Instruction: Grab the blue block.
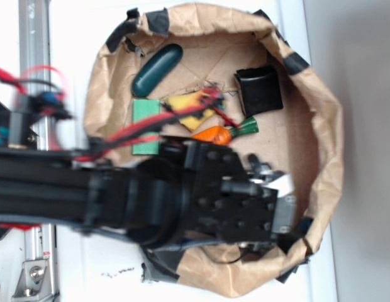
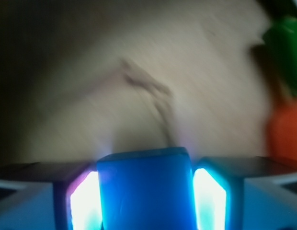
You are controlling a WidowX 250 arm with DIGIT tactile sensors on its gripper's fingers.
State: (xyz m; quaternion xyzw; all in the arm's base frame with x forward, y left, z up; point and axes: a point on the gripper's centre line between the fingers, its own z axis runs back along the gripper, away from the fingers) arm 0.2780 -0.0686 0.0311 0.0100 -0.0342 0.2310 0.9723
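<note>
While the black robot arm (image 1: 119, 195) stretches in from 9 o'clock across the lower half of the exterior view, it covers much of the brown paper basin (image 1: 321, 126) that sits on the white counter (image 1: 82, 38). Basin rim is crumpled, patched with dark tape at several spots. Red cables run along the arm toward the middle of the basin.

Claw (image 2: 146, 194) is pinching the blue block (image 2: 144, 189): wrist view shows the block at 6 o'clock, wedged between the two fingers (image 2: 211, 196), both inner faces glowing bright and pressed to its sides. In the exterior view the block is hidden under the arm's wrist housing at about 5 o'clock of the basin; cannot see it there.

Rest of the basin contents, exterior view: dark teal oblong (image 1: 157, 69) at 11 o'clock, tilted. Black square pad (image 1: 259, 90) at 1 o'clock. Green block (image 1: 146, 126) at 9 o'clock of the basin floor, lying flat, partly crossed by a red cable. Yellow piece (image 1: 185, 106) just beside the green block, toward centre, shape unclear. Toy carrot (image 1: 214, 134) near centre, orange body with green top pointing to 2 o'clock, just above the arm's wrist.

Wrist view is blurred; carrot orange and green show at 3 o'clock edge, apart from the block.
</note>
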